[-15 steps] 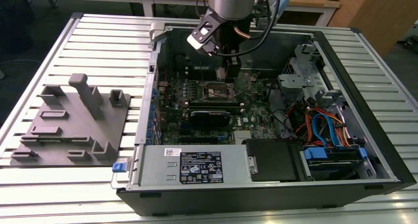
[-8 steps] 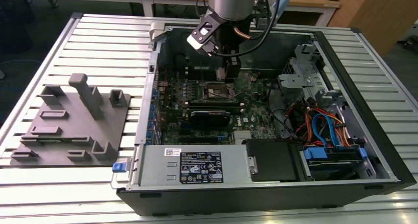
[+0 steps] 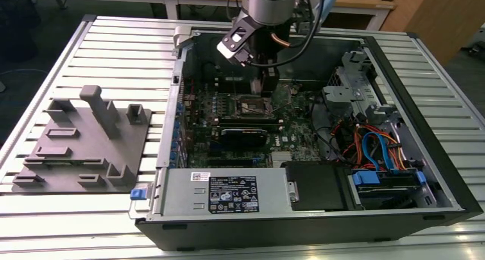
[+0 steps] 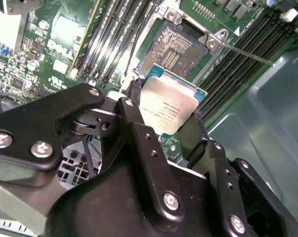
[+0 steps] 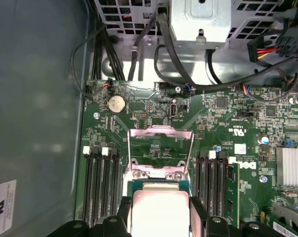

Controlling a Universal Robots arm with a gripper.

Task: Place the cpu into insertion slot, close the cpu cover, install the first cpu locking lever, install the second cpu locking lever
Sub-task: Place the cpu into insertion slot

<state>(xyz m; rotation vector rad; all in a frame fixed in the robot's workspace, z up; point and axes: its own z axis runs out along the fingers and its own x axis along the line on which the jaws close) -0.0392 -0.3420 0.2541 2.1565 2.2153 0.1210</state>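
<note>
Clamped cpu (image 4: 171,98) by opposite edges in gripper (image 4: 164,116), likely to spare underside contacts; hovered it just above insertion slot (image 4: 181,52), not seated. Left cpu cover (image 5: 161,131) swung open beside slot for access. Faced metal top away from slot; square, no long axis

The cpu (image 4: 169,106) covers part of the insertion slot (image 4: 181,47) behind it. Black fingers (image 4: 139,131) hide the cpu's two side edges.
</note>
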